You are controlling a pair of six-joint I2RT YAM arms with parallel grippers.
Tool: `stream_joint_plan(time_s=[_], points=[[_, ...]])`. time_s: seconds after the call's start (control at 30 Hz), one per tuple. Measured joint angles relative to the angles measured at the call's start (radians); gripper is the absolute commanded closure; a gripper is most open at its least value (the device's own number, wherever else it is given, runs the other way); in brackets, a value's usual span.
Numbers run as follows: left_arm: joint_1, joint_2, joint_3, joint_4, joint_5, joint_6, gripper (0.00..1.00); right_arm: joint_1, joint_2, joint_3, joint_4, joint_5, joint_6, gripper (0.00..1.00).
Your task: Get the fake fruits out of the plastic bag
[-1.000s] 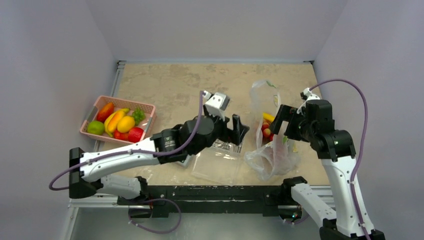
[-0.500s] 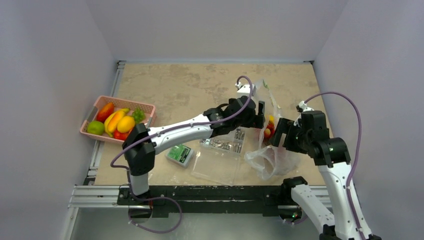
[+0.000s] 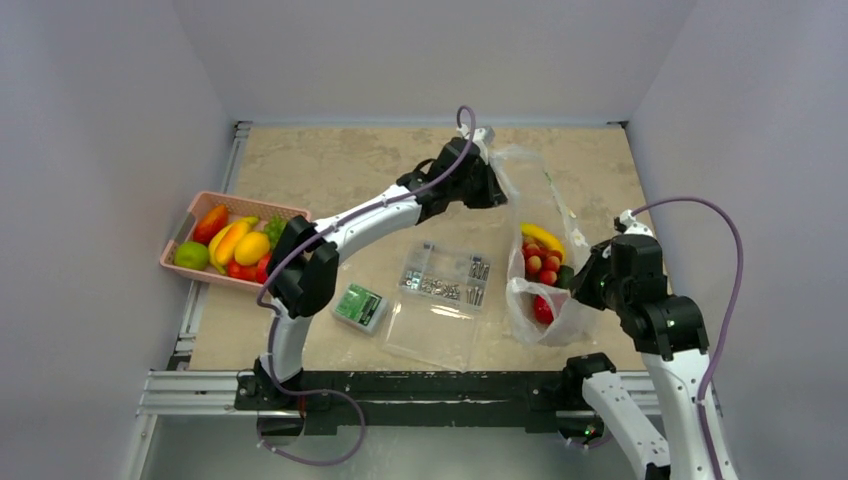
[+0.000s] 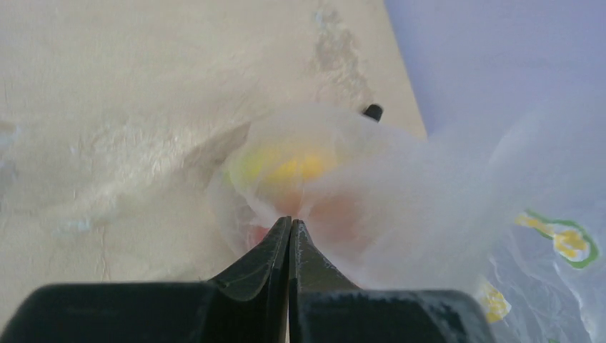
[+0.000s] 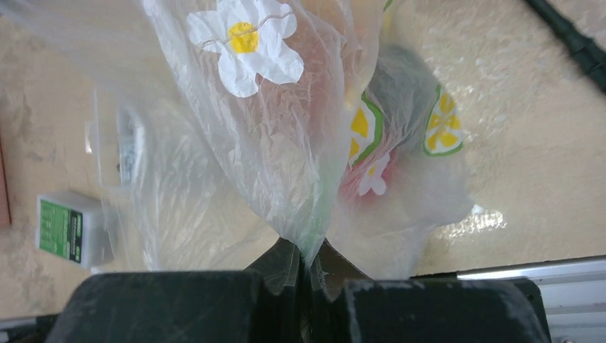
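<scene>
Plastic hanging loose from the right arm. The left gripper is out at the far side of the table, and its wrist view shows the black fingers pressed flat together with the cloudy film of the plastic bag beyond their tips: jaws closed, holding nothing. A soft yellow blur shows through the film just beyond those tips, too hazy to name.

On the near right, the right gripper is closed too. From its own camera the gripper has no gap between the jaws, and a pleat of the plastic bag rises straight out from between them. The film carries a white flower print and lemon-slice marks.

From above, the plastic bag runs as a long see-through strip from near the left gripper down to the right one, its lower end resting on the table. The fruits sit inside it, toward the near end: yellow banana piece furthest from the arm bases, red grapes just below it, and one more red piece lower in the sack. All are behind plastic, none out on the table.

Left of the bag lies a clear box of small metal parts, with a clear flat lid in front of it and a small green-labelled box beside that. Far left, a pink basket holds a heap of colourful fruit, well apart from the bag.
</scene>
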Motion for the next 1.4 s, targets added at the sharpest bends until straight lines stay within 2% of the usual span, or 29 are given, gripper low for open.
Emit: stream_joint_plan(time_s=[0.17,0.27,0.33,0.43,0.47,0.57,0.67,0.83,0.93,1.07,1.17,1.2,1.23,1.27,1.3,1.33,1.37,1.4], points=[[0.054,0.006,0.084,0.043,0.119,0.033,0.99,0.0,0.018,0.074,0.018,0.1,0.011,1.0],[0.051,-0.045,0.053,0.047,0.148,0.035,0.71,0.0,0.031,0.089,0.047,0.116,0.011,1.0],[0.043,-0.118,-0.024,0.044,0.145,0.035,0.43,0.0,0.03,0.089,0.056,0.113,0.011,1.0],[0.023,-0.279,-0.22,0.05,0.117,0.013,0.09,0.0,0.026,0.085,0.064,0.097,0.009,1.0],[0.013,-0.334,-0.291,0.056,0.093,0.001,0.04,0.0,0.025,0.082,0.064,0.09,0.008,1.0],[-0.039,-0.465,-0.448,0.056,0.003,-0.034,0.0,0.0,0.018,0.07,0.063,0.081,0.006,1.0],[-0.117,-0.533,-0.525,0.069,-0.103,-0.064,0.0,0.0,0.01,0.068,0.064,0.063,0.007,1.0],[-0.246,-0.516,-0.511,0.11,-0.282,-0.093,0.0,0.0,0.0,0.068,0.063,0.037,0.007,1.0],[-0.286,-0.433,-0.426,0.099,-0.415,-0.116,0.0,0.0,-0.007,0.068,0.063,0.033,0.007,1.0],[-0.29,-0.285,-0.234,-0.042,-0.585,-0.211,0.0,0.0,-0.023,0.068,0.061,0.029,0.007,1.0],[-0.282,-0.217,-0.155,-0.089,-0.655,-0.242,0.01,0.0,-0.041,0.068,0.054,0.029,0.014,1.0],[-0.275,-0.198,-0.137,-0.104,-0.668,-0.248,0.04,0.0,-0.048,0.068,0.051,0.029,0.018,1.0],[-0.271,-0.183,-0.126,-0.111,-0.675,-0.251,0.1,0.0,-0.056,0.068,0.049,0.029,0.023,1.0],[-0.263,-0.165,-0.113,-0.116,-0.676,-0.251,0.21,0.0,-0.064,0.068,0.047,0.029,0.027,1.0],[-0.252,-0.148,-0.108,-0.113,-0.668,-0.251,0.4,0.0,-0.072,0.068,0.042,0.029,0.033,1.0],[-0.232,-0.13,-0.108,-0.102,-0.64,-0.246,0.65,0.004,-0.079,0.068,0.036,0.03,0.042,1.0],[-0.214,-0.116,-0.108,-0.092,-0.615,-0.239,0.86,0.007,-0.083,0.068,0.031,0.035,0.048,1.0],[-0.192,-0.1,-0.108,-0.072,-0.581,-0.221,0.98,0.012,-0.085,0.066,0.029,0.042,0.053,1.0]])
